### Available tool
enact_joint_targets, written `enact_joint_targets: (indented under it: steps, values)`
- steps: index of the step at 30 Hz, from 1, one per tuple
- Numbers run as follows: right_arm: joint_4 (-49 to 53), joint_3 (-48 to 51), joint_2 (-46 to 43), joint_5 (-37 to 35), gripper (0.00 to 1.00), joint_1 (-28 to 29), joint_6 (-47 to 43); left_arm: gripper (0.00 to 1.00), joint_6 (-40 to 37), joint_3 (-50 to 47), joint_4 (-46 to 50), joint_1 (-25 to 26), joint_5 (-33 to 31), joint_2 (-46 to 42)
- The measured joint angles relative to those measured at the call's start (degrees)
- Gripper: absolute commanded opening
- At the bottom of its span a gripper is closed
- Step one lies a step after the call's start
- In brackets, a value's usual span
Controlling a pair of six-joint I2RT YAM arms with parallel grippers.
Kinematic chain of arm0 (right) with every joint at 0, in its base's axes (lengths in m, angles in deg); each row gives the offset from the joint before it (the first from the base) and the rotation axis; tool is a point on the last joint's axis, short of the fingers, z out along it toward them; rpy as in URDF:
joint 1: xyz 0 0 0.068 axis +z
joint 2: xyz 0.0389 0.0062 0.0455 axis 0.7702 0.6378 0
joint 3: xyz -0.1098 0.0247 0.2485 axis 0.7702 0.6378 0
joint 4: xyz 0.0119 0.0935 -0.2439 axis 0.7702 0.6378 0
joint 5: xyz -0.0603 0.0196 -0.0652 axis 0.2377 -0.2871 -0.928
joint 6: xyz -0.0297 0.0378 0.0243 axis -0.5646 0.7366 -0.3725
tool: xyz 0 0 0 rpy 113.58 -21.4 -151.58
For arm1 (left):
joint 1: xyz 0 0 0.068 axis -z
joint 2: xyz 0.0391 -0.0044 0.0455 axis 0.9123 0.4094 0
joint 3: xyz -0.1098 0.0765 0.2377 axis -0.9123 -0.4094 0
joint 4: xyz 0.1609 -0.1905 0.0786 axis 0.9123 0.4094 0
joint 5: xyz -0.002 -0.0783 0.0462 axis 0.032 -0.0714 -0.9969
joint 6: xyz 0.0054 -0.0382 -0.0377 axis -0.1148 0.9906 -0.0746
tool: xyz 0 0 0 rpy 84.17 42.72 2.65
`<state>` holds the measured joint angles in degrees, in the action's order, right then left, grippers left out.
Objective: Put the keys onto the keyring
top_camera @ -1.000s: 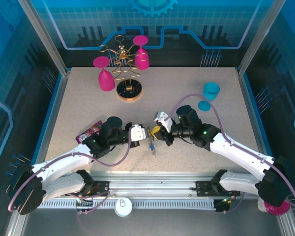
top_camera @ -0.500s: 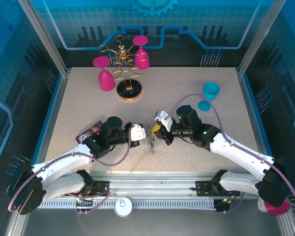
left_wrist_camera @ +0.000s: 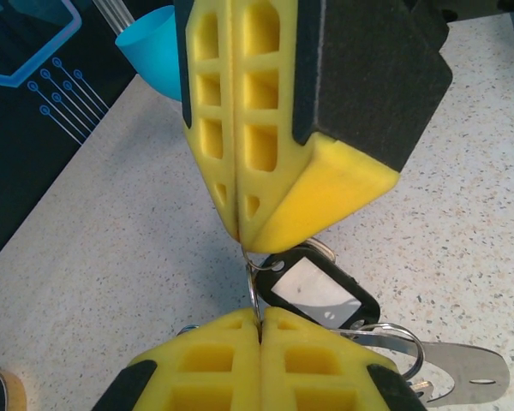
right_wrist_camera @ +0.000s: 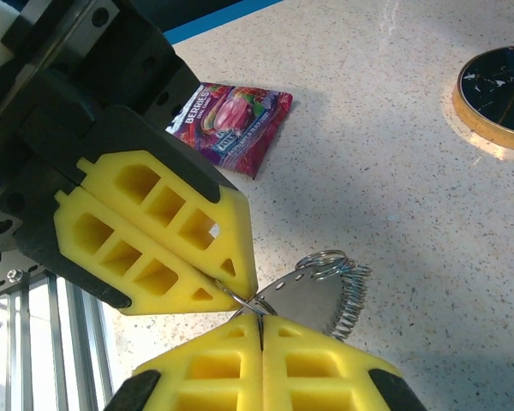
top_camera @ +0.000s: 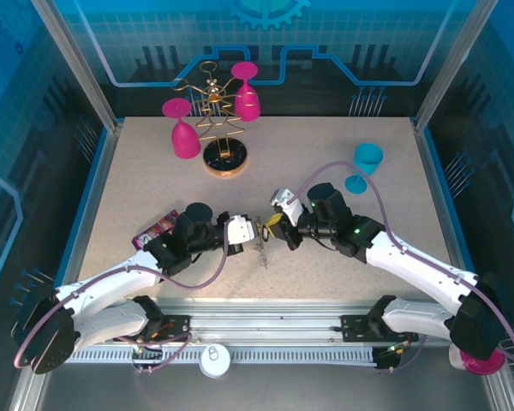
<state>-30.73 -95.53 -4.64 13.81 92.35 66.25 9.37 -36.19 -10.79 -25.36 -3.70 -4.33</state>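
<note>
The thin grey metal keyring [left_wrist_camera: 251,287] hangs well above the surface, a little nearer than its middle, stretched as a short wire between the two pincers. The left pincer [left_wrist_camera: 259,325] is squeezed tight on one end of that wire. The right pincer [left_wrist_camera: 240,235], tip to tip with it, is squeezed tight on the other end. A black key tag with a white label dangles from the ring just beside the left fingertips. A flat silver piece [left_wrist_camera: 463,377] lies beyond it.

The speckled beige surface [top_camera: 325,154] sits inside a metal frame with blue-lit, circuit-patterned walls. At the far side stands a gold wire glass rack [top_camera: 216,116] on a round black base. Two magenta goblets [top_camera: 182,137] hang from it bowl-down. A turquoise goblet [top_camera: 362,164] stands upright to the right, well apart from the rack. Whether any goblet holds something cannot be told. A purple berry snack packet [top_camera: 154,229] lies flat beside the left arm.

From above, the ring and tag are a tiny dark cluster under the meeting fingertips. The left wrist view makes out the white label. The right wrist view adds a small coiled spring [right_wrist_camera: 347,300] beside the silver piece and the print on the packet.
</note>
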Motion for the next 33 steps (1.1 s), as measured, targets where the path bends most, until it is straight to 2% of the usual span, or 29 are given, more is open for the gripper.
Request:
enact_joint_targets:
  steps: [17,24,33]
  values:
    - [0.8,0.0,-0.9,-0.2,0.00,-0.4,2.8,0.00,0.5,-1.1,-3.6,0.5,-2.5,0.2]
    - [7.1,2.8,-4.7,-0.6,0.00,-4.7,4.2,0.00,2.1,-1.2,-3.7,0.6,-2.4,0.5]
    - [6.1,10.6,4.9,-0.1,0.00,-6.6,12.5,0.00,6.3,-1.9,-4.8,-0.5,0.6,0.5]
